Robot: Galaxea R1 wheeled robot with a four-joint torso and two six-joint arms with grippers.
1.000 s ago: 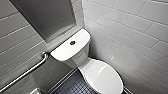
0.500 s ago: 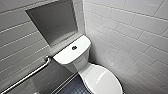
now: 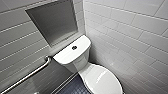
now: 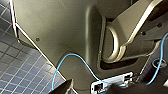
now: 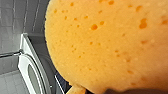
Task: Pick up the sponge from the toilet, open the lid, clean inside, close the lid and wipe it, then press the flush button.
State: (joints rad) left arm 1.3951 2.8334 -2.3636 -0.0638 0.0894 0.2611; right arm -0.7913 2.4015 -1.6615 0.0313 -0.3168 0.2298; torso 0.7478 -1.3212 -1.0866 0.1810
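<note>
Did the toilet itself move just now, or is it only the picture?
No. The toilet keeps its place under the niche; the whole view shifted, so the camera moved.

The toilet (image 3: 101, 79) stands in the room's corner, its tank (image 3: 71, 57) just beneath a wall niche (image 3: 53, 23), the flush button (image 3: 74, 47) at the tank top's middle, a grab rail (image 3: 27, 76) to the left.

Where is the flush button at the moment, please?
In the head view, the flush button sits centred on the tank top of the toilet, below the grey wall niche.
</note>
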